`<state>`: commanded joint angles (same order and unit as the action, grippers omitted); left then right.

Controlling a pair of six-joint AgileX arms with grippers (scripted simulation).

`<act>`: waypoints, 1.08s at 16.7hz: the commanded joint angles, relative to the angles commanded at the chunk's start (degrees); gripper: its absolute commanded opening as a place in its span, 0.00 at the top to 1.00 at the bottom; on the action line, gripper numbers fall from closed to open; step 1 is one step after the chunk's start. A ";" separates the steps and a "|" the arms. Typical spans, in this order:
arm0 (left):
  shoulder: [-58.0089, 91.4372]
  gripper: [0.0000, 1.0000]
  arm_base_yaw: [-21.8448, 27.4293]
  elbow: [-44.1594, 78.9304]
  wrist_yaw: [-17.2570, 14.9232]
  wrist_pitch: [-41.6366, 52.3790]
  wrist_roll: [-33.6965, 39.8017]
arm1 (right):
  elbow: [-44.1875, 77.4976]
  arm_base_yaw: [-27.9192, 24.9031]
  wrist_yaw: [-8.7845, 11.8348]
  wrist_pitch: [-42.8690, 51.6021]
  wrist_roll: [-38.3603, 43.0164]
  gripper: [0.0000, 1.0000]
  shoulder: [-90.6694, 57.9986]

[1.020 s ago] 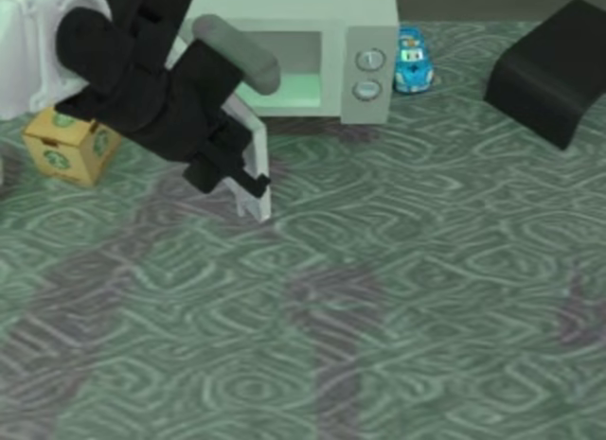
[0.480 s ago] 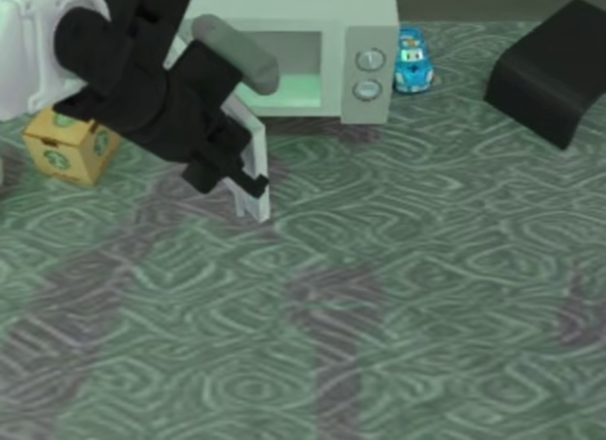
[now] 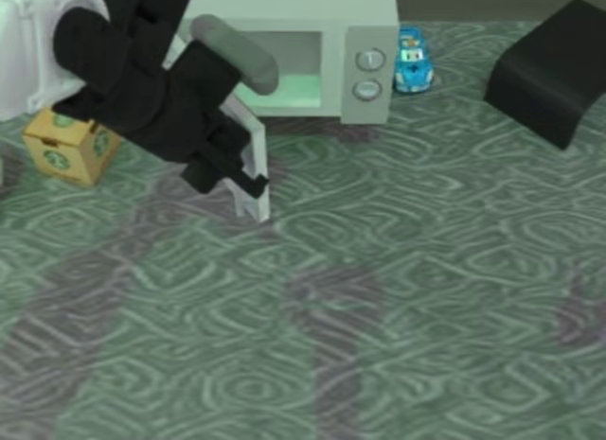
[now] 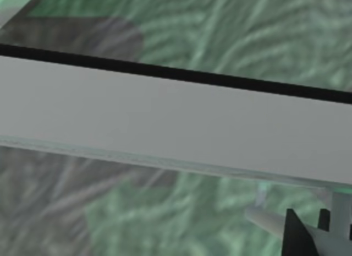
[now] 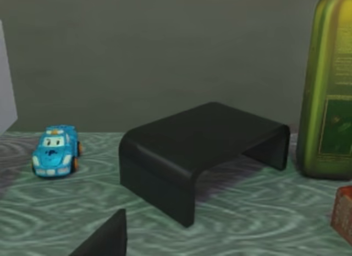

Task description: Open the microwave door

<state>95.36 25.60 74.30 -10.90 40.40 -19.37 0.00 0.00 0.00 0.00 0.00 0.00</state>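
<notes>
One left pincer clenched on the pale white-grey microwave door — swung open from the boxy microwave.

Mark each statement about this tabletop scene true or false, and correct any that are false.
1. The microwave door is swung open, showing the pale green interior of the microwave. True.
2. The left gripper is at the free edge of the open door. True.
3. The blue toy car stands to the left of the microwave in the top view. False: it stands just to the right of it, beside the knob panel.
4. The black angular box sits on top of the microwave. False: it rests on the table at the far right.
5. A yellow cardboard box lies near the table's left edge. True.
</notes>
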 joint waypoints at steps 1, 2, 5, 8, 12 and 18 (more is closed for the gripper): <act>0.00 1.00 0.00 0.00 0.00 0.00 0.00 | 0.00 0.00 0.00 0.00 0.00 0.00 0.00; 0.00 1.00 0.00 0.00 0.00 0.00 0.00 | 0.00 0.00 0.00 0.00 0.00 0.00 0.00; 0.00 1.00 0.00 0.00 0.00 0.00 0.00 | 0.00 0.00 0.00 0.00 0.00 0.00 0.00; -0.08 1.00 -0.10 -0.30 -0.73 0.21 -0.68 | 0.00 0.00 0.00 0.00 0.00 0.00 0.00; -1.05 1.00 -2.30 -0.91 -3.03 1.33 -5.75 | 0.00 0.00 0.00 0.00 0.00 0.00 0.00; -1.44 1.00 -3.42 -1.33 -4.24 2.00 -8.28 | 0.00 0.00 0.00 0.00 0.00 0.00 0.00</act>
<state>93.91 22.18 72.97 -15.14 42.40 -27.65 0.00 0.00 0.00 0.00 0.00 0.00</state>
